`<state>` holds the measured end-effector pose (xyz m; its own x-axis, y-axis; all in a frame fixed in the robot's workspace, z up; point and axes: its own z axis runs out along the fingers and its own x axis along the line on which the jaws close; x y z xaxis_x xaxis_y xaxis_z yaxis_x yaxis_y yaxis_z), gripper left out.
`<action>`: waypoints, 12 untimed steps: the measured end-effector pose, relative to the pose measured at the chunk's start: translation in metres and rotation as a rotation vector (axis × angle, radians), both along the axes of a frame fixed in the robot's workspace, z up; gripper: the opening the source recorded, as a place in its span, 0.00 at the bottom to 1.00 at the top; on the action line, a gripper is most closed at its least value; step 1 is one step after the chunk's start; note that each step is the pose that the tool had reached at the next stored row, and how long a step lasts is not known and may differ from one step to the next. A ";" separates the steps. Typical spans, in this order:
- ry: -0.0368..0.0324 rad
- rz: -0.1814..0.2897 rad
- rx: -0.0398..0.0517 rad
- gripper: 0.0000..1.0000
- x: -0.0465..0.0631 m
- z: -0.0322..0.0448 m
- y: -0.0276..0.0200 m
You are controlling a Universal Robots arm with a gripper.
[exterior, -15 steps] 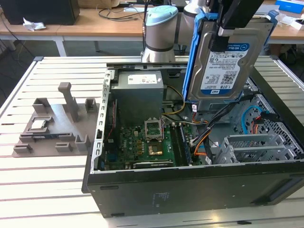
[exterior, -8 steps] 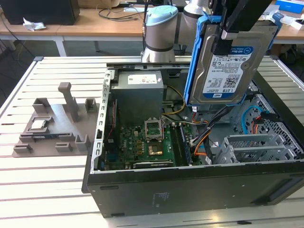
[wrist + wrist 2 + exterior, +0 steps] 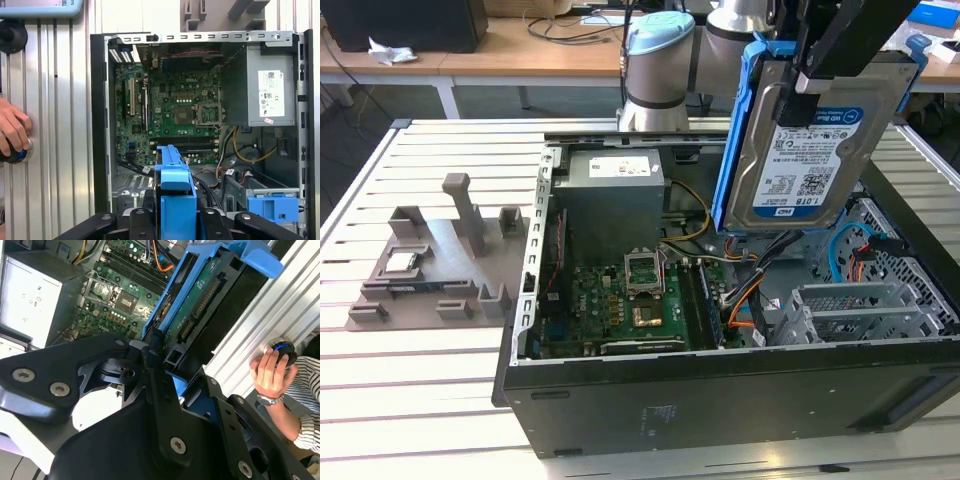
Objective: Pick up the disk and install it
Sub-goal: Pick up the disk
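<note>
The disk, a silver drive with a white and blue label in a blue plastic frame, hangs upright above the right half of the open computer case. My gripper is shut on its upper part, with black fingers on either side. In the first wrist view the frame's blue edge sits between my fingers, over the case's cables. The second wrist view shows the disk's green circuit-board underside held in the gripper.
Inside the case lie the motherboard, the grey power supply and a silver drive cage. A blue bracket sits in the case. A grey fixture holds a small chip. A person's hand rests on a knob.
</note>
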<state>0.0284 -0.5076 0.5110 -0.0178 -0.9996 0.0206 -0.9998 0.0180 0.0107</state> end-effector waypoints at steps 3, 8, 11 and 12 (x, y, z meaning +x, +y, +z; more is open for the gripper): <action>0.0000 0.000 -0.0001 0.36 0.001 0.0000 -0.0037; 0.0000 -0.001 0.0280 0.36 0.005 -0.0001 -0.0147; 0.0000 -0.002 0.0335 0.36 0.006 -0.0002 -0.0155; 0.0000 -0.001 0.0334 0.36 0.006 -0.0001 -0.0155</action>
